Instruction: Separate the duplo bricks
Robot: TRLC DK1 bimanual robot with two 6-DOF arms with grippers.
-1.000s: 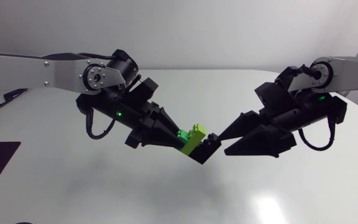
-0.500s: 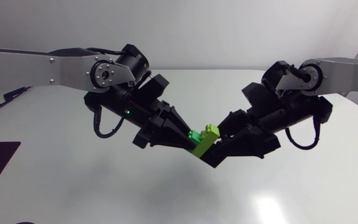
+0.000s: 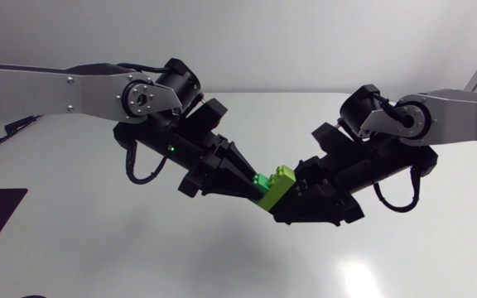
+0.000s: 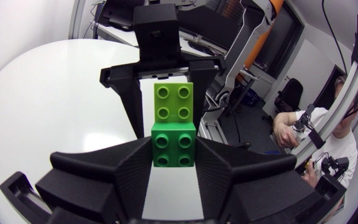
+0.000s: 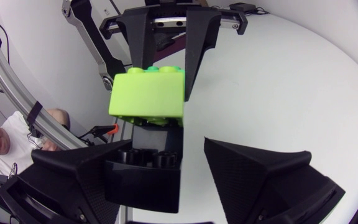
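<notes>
- Left pincer (image 3: 256,187): clamped on dark green brick (image 4: 174,144), above the bench's (image 3: 98,248) middle.
- Lime brick (image 4: 173,102) and black brick (image 5: 146,171): stacked onward.
- Right pincer (image 3: 291,199): moved in since earlier, now open around black brick, one finger touching.

Glossy white table (image 3: 98,248)

Gap: black brick (image 5: 143,182) to far finger, right gripper (image 5: 158,150)
</notes>
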